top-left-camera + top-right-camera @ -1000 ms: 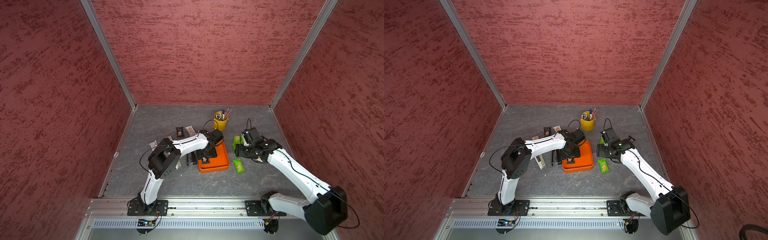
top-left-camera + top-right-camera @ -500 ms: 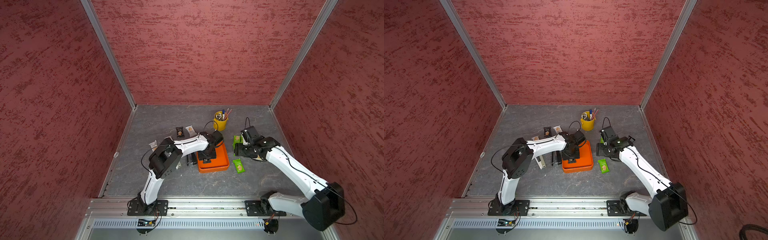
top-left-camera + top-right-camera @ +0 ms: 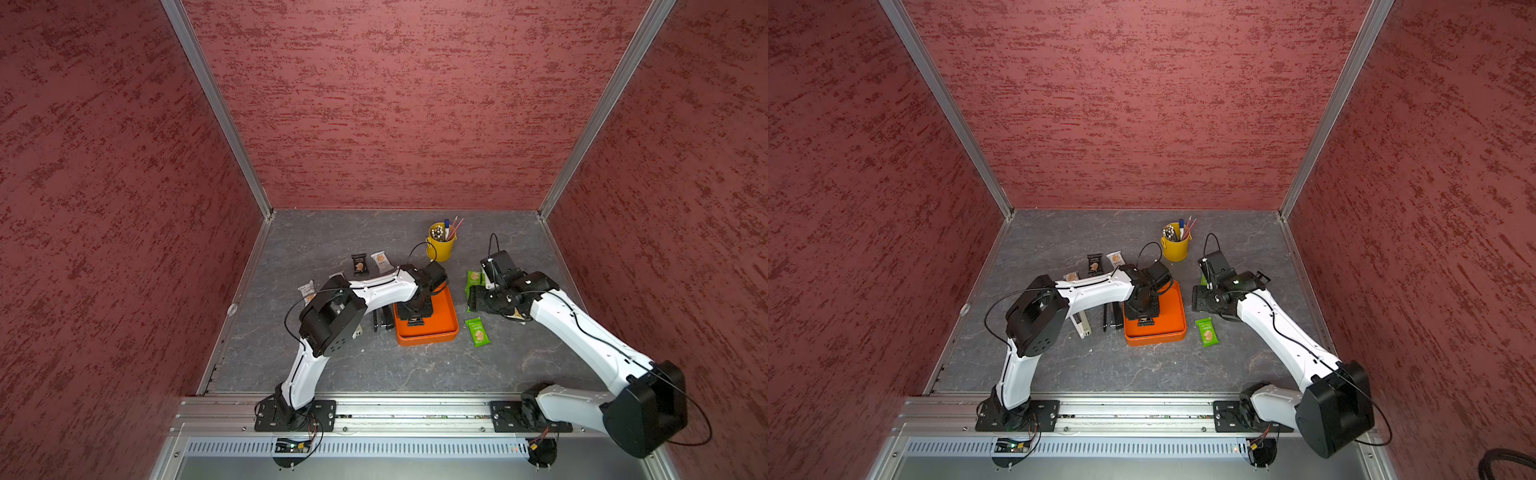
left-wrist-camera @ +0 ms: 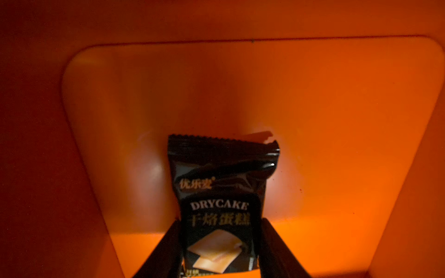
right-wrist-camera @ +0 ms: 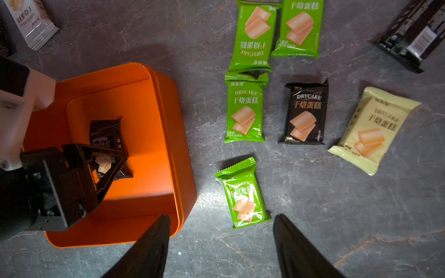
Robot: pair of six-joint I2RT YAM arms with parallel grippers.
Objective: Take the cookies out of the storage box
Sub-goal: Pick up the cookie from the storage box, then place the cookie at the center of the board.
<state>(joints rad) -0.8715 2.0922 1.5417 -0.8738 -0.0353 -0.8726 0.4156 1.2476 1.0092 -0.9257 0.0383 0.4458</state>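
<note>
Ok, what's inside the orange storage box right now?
One black cookie packet, pinched in the left hand. The visible storage box floor is otherwise bare. The patch under that hand is covered, so more could hide there.

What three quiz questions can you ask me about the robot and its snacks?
1. True or false: the orange box holds three packets.
2. Which gripper reaches into the box? A) left B) right
3. How many green packets lie on the table in the right wrist view?
Key: 1 false, only one black packet shows inside. 2 A, the left gripper. 3 four.
</note>
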